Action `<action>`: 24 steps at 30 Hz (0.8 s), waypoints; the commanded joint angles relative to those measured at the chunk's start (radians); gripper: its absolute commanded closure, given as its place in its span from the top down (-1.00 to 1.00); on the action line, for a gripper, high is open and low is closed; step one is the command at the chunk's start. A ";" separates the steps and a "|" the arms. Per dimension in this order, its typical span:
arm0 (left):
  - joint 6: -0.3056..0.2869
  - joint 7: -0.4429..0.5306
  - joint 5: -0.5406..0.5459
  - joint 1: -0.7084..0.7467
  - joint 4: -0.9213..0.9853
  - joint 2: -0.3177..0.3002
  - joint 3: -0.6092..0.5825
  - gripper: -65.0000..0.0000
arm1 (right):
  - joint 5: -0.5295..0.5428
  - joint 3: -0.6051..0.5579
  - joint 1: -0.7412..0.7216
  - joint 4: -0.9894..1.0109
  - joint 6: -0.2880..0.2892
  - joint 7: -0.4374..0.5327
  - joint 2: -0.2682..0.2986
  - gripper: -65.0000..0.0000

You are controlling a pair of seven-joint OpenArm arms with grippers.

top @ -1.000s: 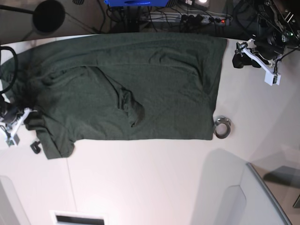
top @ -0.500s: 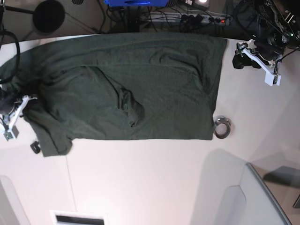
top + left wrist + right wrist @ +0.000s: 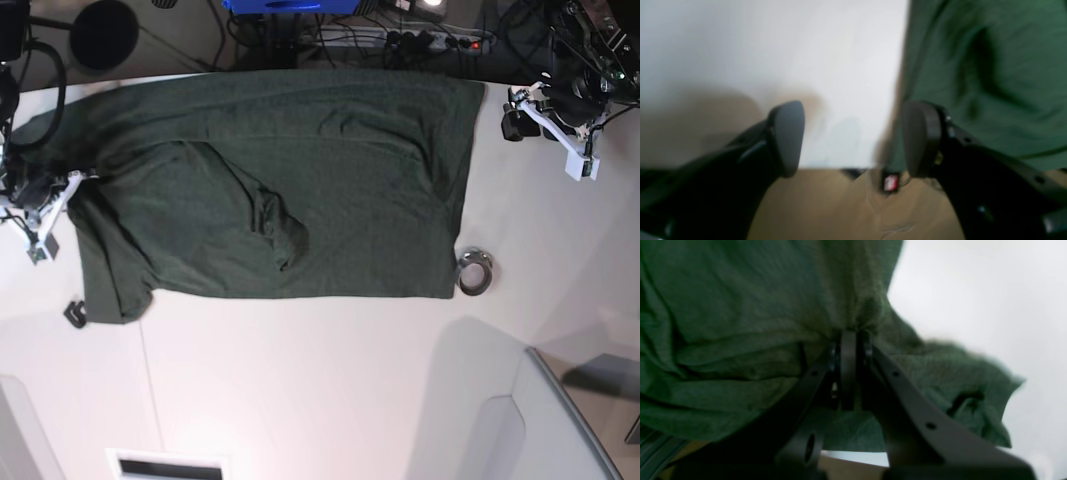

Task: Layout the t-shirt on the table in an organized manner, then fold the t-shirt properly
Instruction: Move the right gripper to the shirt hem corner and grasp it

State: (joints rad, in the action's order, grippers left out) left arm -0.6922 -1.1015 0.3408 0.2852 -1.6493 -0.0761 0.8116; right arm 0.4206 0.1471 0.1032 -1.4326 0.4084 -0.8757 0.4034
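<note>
T-shirt point(image 3: 280, 185): spread on table point(image 3: 330, 380), bunched where right gripper point(image 3: 848, 336) pinches it; pinched fold hidden. Left gripper point(image 3: 853, 140): spread, empty, shirt edge beside it.

bare table point(image 3: 330, 390) open below t-shirt point(image 3: 300, 190), metal ring point(image 3: 474, 272) just beside its right edge

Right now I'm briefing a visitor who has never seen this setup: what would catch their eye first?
The dark green t-shirt dominates, spread across the far half of the white table with wrinkles near its middle. At the base view's left edge, the right gripper is shut on the cloth. The left gripper hangs open beyond the shirt's opposite edge, and a small metal ring lies by the shirt's corner.
</note>
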 commanded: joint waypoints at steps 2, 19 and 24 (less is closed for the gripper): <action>-0.006 0.056 -0.004 -0.001 -0.016 -0.012 0.004 0.34 | 0.016 0.038 -0.021 -0.015 0.004 -0.027 0.002 -0.84; -0.006 0.093 -0.006 0.001 -0.015 -0.008 0.004 0.34 | -0.039 0.029 -0.497 0.433 0.008 0.079 0.025 -0.06; -0.006 0.093 -0.006 0.010 -0.013 -0.012 0.013 0.34 | -0.052 -0.114 -0.655 0.717 0.008 0.326 0.022 -1.00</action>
State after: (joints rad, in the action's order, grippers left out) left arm -0.6926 -1.0203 0.3214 0.2924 -1.6482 -0.0761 0.8211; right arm 0.3668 0.0242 -0.5182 -0.6960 0.4274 -0.5690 0.3977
